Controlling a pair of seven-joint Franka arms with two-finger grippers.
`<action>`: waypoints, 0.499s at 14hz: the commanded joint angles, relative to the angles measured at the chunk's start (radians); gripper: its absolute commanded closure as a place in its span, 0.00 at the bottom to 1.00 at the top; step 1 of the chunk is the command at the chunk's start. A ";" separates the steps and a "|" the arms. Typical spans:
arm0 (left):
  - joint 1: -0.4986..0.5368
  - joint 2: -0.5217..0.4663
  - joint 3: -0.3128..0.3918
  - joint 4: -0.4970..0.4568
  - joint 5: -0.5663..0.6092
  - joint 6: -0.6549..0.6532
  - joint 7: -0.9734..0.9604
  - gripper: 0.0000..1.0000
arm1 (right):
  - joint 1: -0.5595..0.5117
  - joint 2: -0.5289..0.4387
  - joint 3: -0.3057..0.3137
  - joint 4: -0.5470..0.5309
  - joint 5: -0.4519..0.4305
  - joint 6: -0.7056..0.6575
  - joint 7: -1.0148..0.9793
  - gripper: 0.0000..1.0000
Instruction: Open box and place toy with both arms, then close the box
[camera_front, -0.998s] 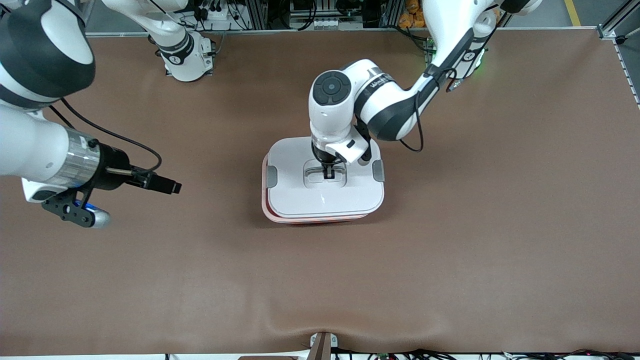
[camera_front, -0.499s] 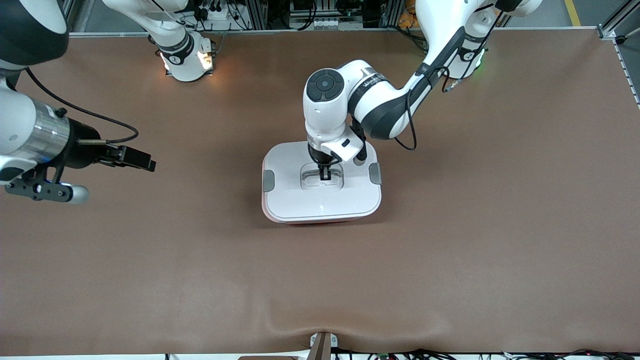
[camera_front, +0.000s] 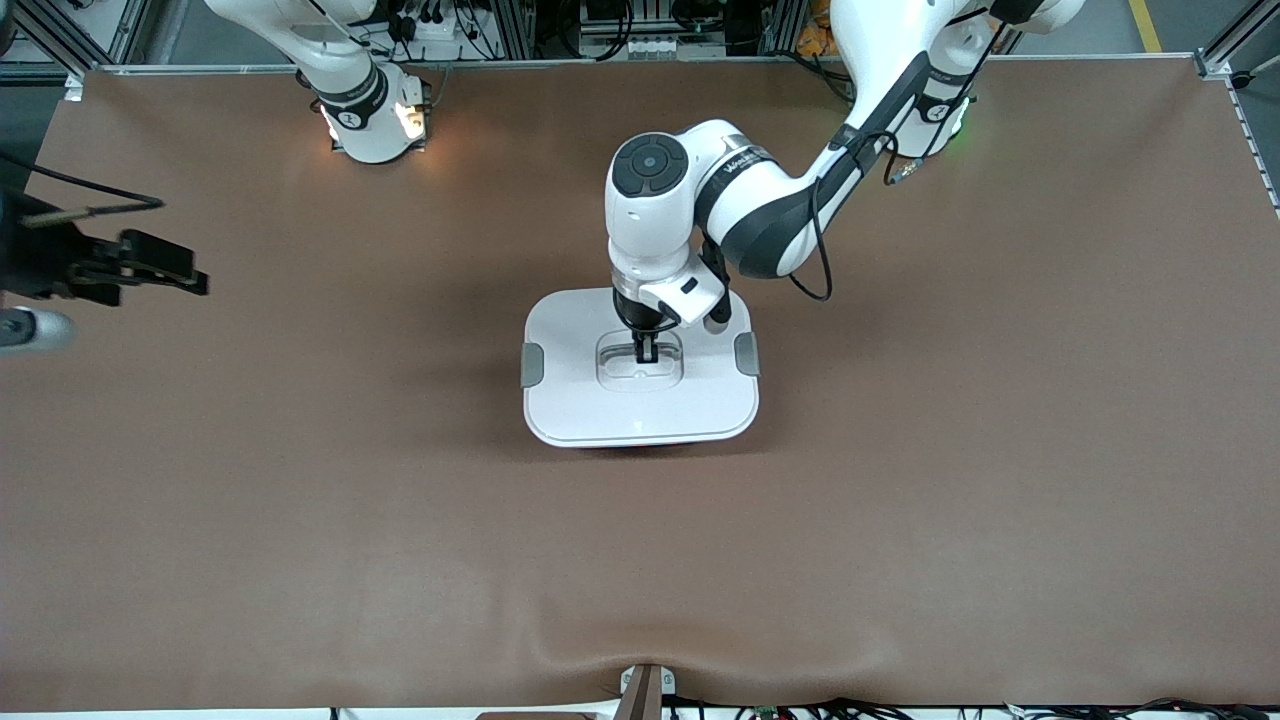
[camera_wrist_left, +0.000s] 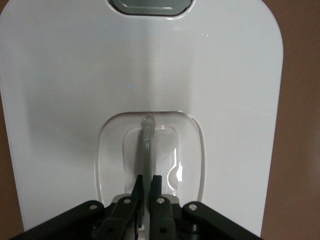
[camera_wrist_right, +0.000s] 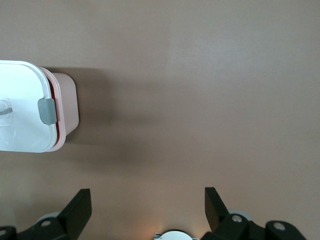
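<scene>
- The left hand (camera_front: 646, 352) is pinching shut on the thin handle (camera_wrist_left: 147, 150) in the lid's (camera_front: 640, 400) recess.
- The box (camera_wrist_right: 65, 107) is sitting mid-tabletop (camera_front: 1000, 480) with its white lid on and grey clips (camera_front: 532, 364) at both ends.
- The right hand (camera_wrist_right: 147, 210) is hanging wide open and holding nothing, over bare tabletop toward the right arm's end.
- Wrist lettering on the left arm is unreadable.

Left gripper (camera_front: 645, 350) pointing down, fingers (camera_wrist_left: 156, 189) pinched together. Right gripper (camera_wrist_right: 147, 207) raised at table's edge, jaws spread wide.
</scene>
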 joint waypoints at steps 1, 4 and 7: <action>-0.020 0.021 0.014 0.031 0.029 0.012 -0.030 1.00 | 0.003 -0.049 -0.033 -0.025 -0.011 -0.006 -0.021 0.00; -0.027 0.031 0.015 0.031 0.030 0.012 -0.030 1.00 | 0.009 -0.066 -0.046 -0.032 -0.078 -0.003 -0.093 0.00; -0.027 0.039 0.014 0.029 0.030 0.012 -0.027 1.00 | 0.007 -0.082 -0.049 -0.042 -0.086 -0.015 -0.094 0.00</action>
